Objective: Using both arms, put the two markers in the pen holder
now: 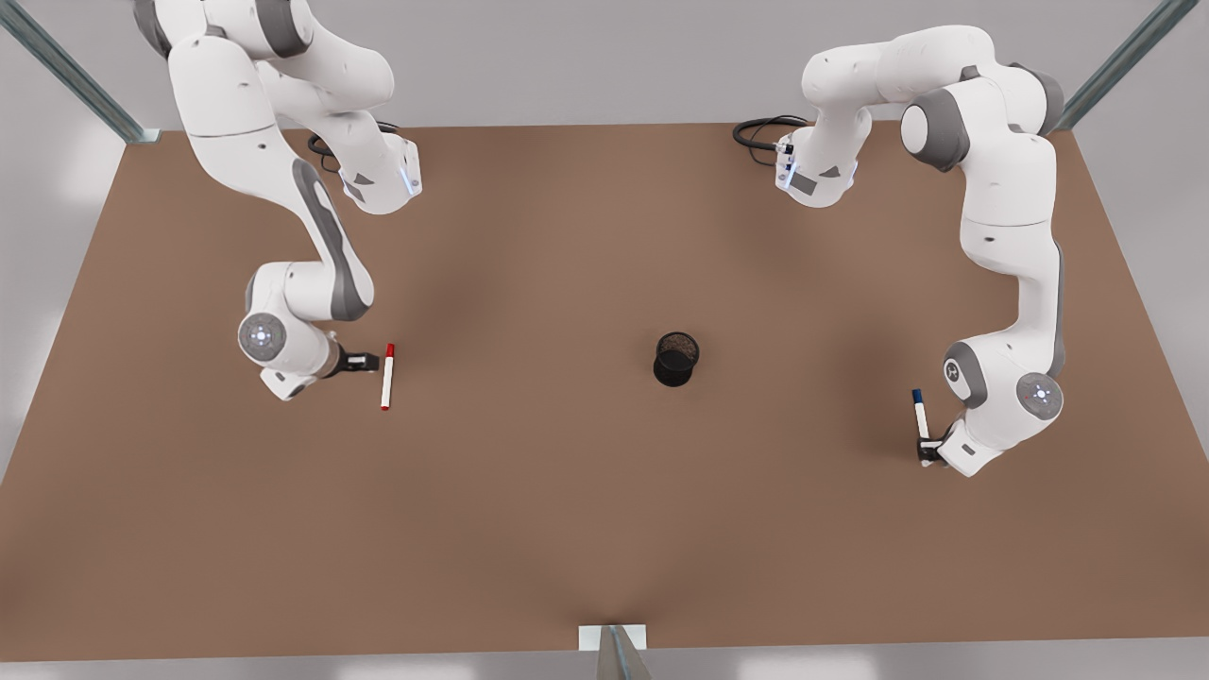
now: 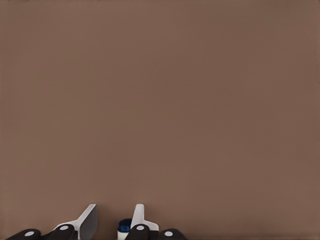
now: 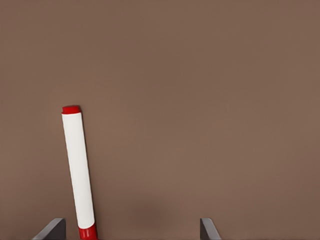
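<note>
The red-capped marker [image 1: 387, 376] [image 3: 79, 170] lies flat on the brown table [image 1: 567, 472]. My right gripper [image 1: 366, 361] [image 3: 131, 231], at the front view's left, is open just beside it, with the marker close to one finger. The blue-capped marker [image 1: 919, 416] [image 2: 124, 227] lies at the front view's right. My left gripper [image 1: 929, 455] [image 2: 114, 221] is low over the near end of that marker. Its fingers stand a little apart with the marker's end between them, next to one finger. The black mesh pen holder [image 1: 676, 358] stands upright mid-table, apart from both grippers.
Metal frame posts stand at the back corners [image 1: 71, 76] [image 1: 1119, 61], and a bracket [image 1: 612, 638] sits at the front edge. Black cables [image 1: 760, 132] lie near the arm bases at the back. Bare table surrounds the pen holder.
</note>
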Robot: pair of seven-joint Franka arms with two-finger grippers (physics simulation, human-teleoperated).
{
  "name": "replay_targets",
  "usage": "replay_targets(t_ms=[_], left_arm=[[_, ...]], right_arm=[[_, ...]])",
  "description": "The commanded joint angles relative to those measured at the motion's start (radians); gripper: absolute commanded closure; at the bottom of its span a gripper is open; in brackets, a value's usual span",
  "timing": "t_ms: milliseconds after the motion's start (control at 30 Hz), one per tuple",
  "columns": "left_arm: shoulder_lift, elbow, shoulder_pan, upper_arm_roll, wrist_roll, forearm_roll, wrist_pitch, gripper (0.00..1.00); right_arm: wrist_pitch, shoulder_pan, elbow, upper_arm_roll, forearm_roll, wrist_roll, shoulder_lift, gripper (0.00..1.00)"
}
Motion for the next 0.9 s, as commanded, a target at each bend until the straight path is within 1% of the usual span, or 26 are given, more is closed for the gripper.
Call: replay_targets(t_ms=[0, 333, 367, 400, 467, 533, 567, 633, 700, 867], left_arm=[[-0.001, -0.002, 0.0, 0.0, 0.072, 0.001, 0.004, 0.49], [-0.026, -0.046, 0.002, 0.0, 0.084, -0.001, 0.002, 0.49], [-0.027, -0.048, 0.002, 0.0, 0.084, -0.001, 0.002, 0.55], [-0.027, -0.048, 0.002, 0.0, 0.084, -0.001, 0.002, 0.62], [-0.027, -0.048, 0.002, 0.0, 0.082, -0.001, 0.002, 0.72], [-0.027, -0.048, 0.002, 0.0, 0.084, -0.001, 0.002, 0.73], [-0.027, -0.048, 0.002, 0.0, 0.082, -0.002, 0.002, 0.74], [-0.027, -0.048, 0.0, 0.0, 0.079, -0.002, 0.002, 0.78], [-0.05, -0.045, -0.006, 0.0, 0.067, -0.002, -0.012, 0.79], [-0.135, -0.008, -0.044, -0.001, -0.013, -0.002, -0.176, 0.79]], right_arm=[[0.04, -0.001, 0.0, 0.0, 0.002, 0.024, 0.005, 0.0], [0.04, -0.004, 0.0, 0.0, 0.002, 0.022, 0.01, 0.0], [0.04, -0.004, 0.0, 0.0, 0.002, 0.022, 0.01, 0.0], [0.042, -0.005, 0.0, 0.0, 0.002, 0.022, 0.017, 0.0], [0.045, -0.007, 0.0, 0.0, 0.002, 0.022, 0.022, 0.0], [0.048, 0.001, 0.0, 0.0, 0.003, 0.027, 0.034, 0.0], [0.048, 0.001, 0.0, 0.017, 0.003, 0.034, 0.04, 0.01], [0.048, 0.001, 0.001, 0.027, 0.003, 0.042, 0.046, 0.01], [0.068, -0.001, 0.003, 0.028, 0.005, 0.042, 0.063, 0.01], [0.07, 0.001, 0.01, 0.033, 0.005, 0.044, 0.08, 0.02]])
